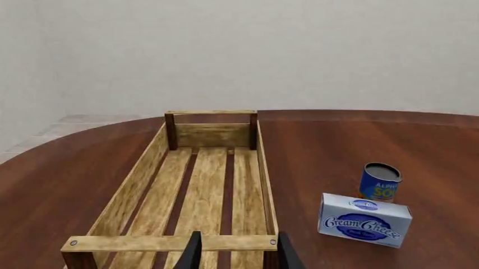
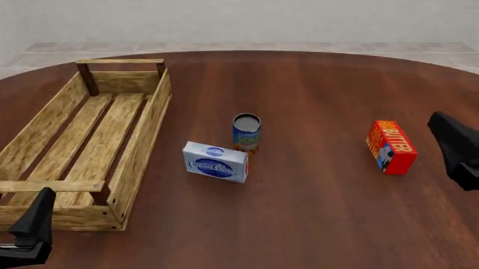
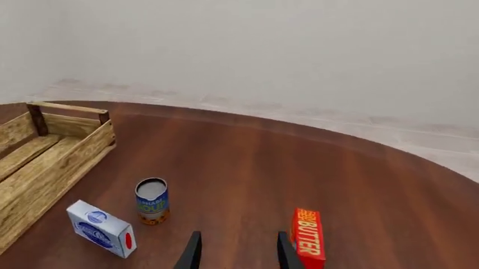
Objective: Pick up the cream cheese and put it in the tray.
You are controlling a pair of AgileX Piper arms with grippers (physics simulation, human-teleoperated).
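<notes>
**Cream cheese sitting outside the tray**

The cream cheese point(image 2: 215, 162), lettered "Cream Cheese", is resting on the surface point(image 2: 314, 224) right of the tray point(image 2: 139, 147), near a soup can point(image 2: 246, 133). Farther right, a "BUTTER" box point(image 2: 391, 147) is standing. Both end effectors, left point(image 1: 234, 255) and right point(image 3: 235, 252), are gaping, holding nothing, fingertips in view.

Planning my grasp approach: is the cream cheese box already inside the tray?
No, the cream cheese sits on the table beside the soup can, outside the tray.
</notes>
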